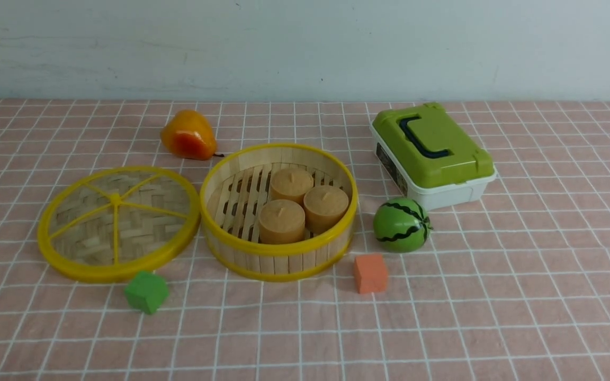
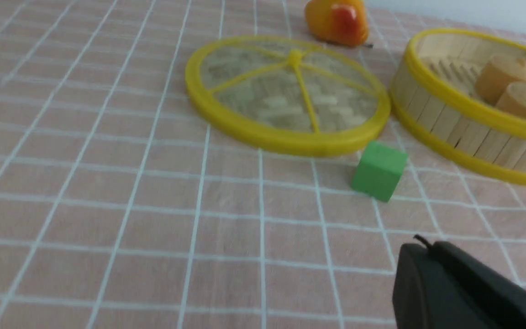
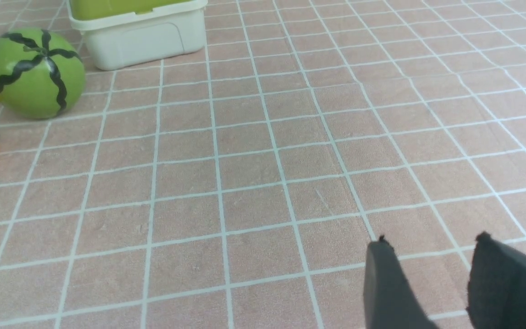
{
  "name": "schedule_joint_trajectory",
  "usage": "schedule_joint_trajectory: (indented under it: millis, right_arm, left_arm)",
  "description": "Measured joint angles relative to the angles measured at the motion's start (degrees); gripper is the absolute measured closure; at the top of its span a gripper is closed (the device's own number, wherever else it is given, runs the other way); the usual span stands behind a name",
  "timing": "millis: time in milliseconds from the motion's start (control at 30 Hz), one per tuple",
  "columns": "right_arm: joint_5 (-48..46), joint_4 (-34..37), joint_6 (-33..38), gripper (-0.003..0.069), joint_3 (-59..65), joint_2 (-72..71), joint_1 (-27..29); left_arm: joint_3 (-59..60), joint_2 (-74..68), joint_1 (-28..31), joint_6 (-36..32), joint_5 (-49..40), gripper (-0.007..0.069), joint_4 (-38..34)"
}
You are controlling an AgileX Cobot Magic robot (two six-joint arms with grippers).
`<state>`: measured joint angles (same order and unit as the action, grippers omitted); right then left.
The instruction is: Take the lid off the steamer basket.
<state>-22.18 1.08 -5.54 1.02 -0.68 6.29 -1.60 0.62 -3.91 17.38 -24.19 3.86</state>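
Observation:
The lid, a woven bamboo disc with a yellow rim and spokes, lies flat on the tablecloth just left of the steamer basket; it also shows in the left wrist view. The basket stands open with three tan cylinders inside. Neither gripper shows in the front view. In its wrist view my left gripper is shut and empty, above bare cloth on the near side of the lid. My right gripper is open and empty, over bare cloth well away from the basket.
A green cube lies in front of the lid and an orange cube in front of the basket. A toy watermelon, a white box with a green lid and an orange pear stand around the basket.

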Motion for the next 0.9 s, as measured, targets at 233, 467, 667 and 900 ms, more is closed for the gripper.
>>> schedule_joint_trajectory:
  millis: [233,467,667,900]
  right_arm:
    - [0.0,0.0,0.0,0.0417,0.0,0.0,0.0]
    - [0.0,0.0,0.0,0.0417,0.0,0.0,0.0]
    - [0.0,0.0,0.0,0.0417,0.0,0.0,0.0]
    - [0.0,0.0,0.0,0.0417,0.0,0.0,0.0]
  left_arm:
    - [3.2,0.0,0.0,2.5,0.7,0.0637,0.4]
    - [3.2,0.0,0.0,1.1,1.1,0.0637,0.3]
    - [3.2,0.0,0.0,0.4,1.2,0.0637,0.3]
    - [3.2,0.0,0.0,0.3,1.2,0.0637,0.3]
